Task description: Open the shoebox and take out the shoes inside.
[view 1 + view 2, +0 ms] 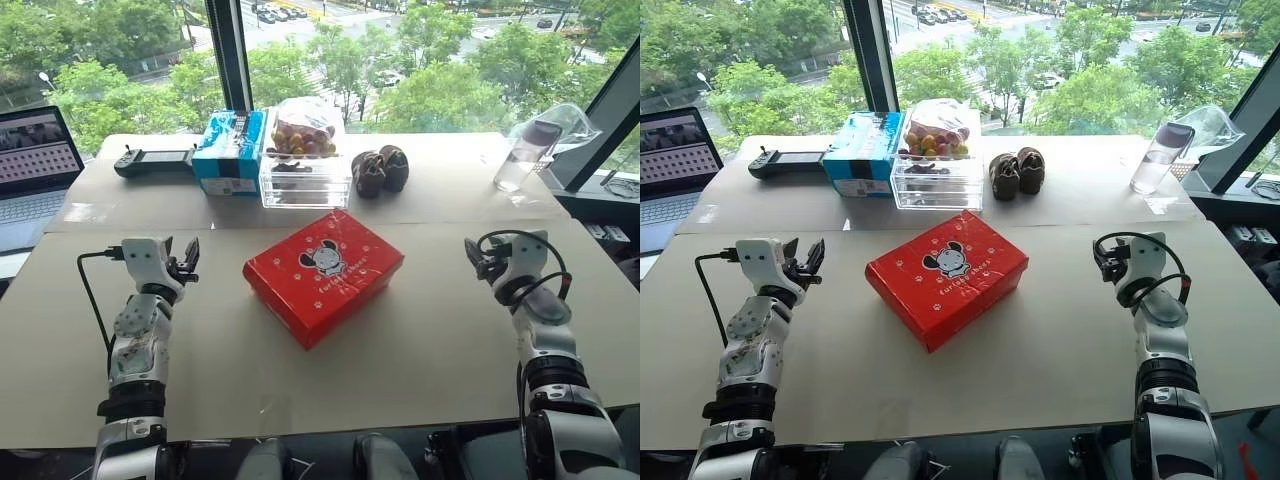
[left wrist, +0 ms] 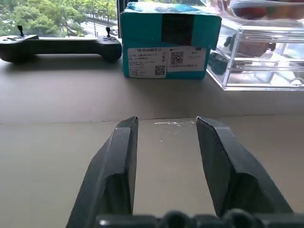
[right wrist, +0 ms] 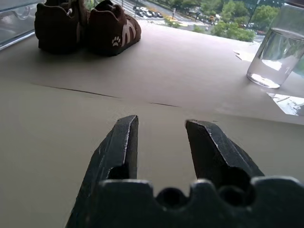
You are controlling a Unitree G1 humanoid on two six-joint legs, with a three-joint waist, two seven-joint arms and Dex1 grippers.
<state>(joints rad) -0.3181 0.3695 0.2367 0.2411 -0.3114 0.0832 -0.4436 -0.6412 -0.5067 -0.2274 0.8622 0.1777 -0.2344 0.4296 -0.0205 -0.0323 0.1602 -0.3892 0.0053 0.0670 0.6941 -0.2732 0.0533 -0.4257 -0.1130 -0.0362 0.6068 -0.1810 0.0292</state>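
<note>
With its lid down hiding the contents, the shoebox [image 1: 322, 276] sits mid-frame on the beige table [image 1: 420, 330] before tree-filled windows, between the left gripper [image 1: 189, 257] and right gripper [image 3: 160, 142], both parted and empty.

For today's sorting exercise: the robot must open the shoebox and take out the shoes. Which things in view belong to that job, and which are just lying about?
Belong to the job:
red shoebox, lid closed
left gripper, open, empty
right gripper, open, empty

Just lying about:
blue box
clear box of fruit
brown shoes
water cup
controller
laptop
</note>
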